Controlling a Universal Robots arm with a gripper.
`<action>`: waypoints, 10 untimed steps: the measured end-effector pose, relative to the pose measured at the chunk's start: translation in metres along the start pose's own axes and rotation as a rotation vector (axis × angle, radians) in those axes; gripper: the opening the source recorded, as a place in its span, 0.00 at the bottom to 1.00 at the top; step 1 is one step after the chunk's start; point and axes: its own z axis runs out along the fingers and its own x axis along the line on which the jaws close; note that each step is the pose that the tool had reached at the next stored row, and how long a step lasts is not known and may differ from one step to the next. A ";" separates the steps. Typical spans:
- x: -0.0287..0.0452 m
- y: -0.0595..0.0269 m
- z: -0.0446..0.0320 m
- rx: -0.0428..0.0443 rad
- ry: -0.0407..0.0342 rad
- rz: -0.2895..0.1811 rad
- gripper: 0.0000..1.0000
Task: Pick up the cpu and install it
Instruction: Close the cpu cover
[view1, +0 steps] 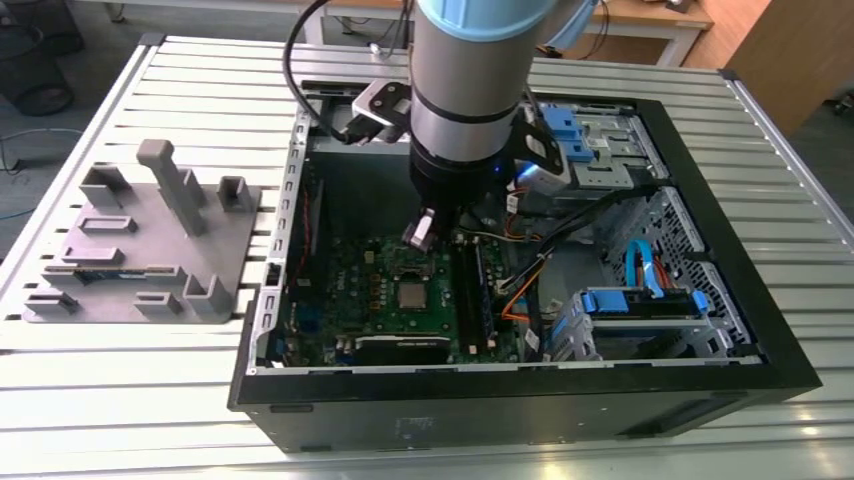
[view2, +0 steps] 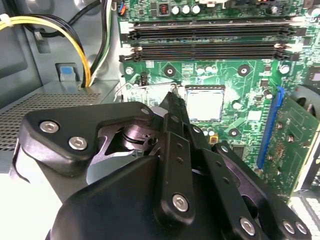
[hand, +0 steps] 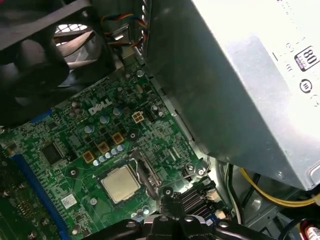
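A slatted metal surface (view1: 160, 400) carries an open black computer case (view1: 534, 400) lying on its side, and the grey arm (view1: 467, 90) reaches down into it from above. On the exterior view's left, well apart from the case, sits a large grey plastic block (view1: 140, 250) with upright posts. Inside the case lies the green motherboard (view1: 387, 300), with blue drive brackets (view1: 641, 300) and orange and yellow cables to the exterior view's right of it.

The first wrist view adds what the exterior view hides: the silvery power supply box (hand: 235, 85) looming just beside the board, a dark fan (hand: 45, 55) at the board's far edge, and yellow wires (hand: 270, 195) running below the box. The second wrist view instead shows two long black memory slots (view2: 210, 42) and a blue slot (view2: 270, 130) at the board's side.

The claw (view2: 172, 100) hangs just above the board, its black fingers drawn together to a narrow tip and holding nothing. In the exterior view its tip (view1: 423, 232) is above and near the socket.

The cpu (view1: 412, 294) lies flat in its socket on the motherboard, pale metal top upward; both wrist views show it (view2: 204, 104) (hand: 120, 183), apart from the claw, with the thin socket lever (hand: 142, 172) alongside it.
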 end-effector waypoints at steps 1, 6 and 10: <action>0.0010 -0.0006 -0.0002 -0.0001 0.0001 -0.001 0.11; 0.0053 -0.0033 -0.0007 -0.0004 0.0002 -0.003 0.11; 0.0055 -0.0035 -0.0007 -0.0001 0.0007 -0.003 0.11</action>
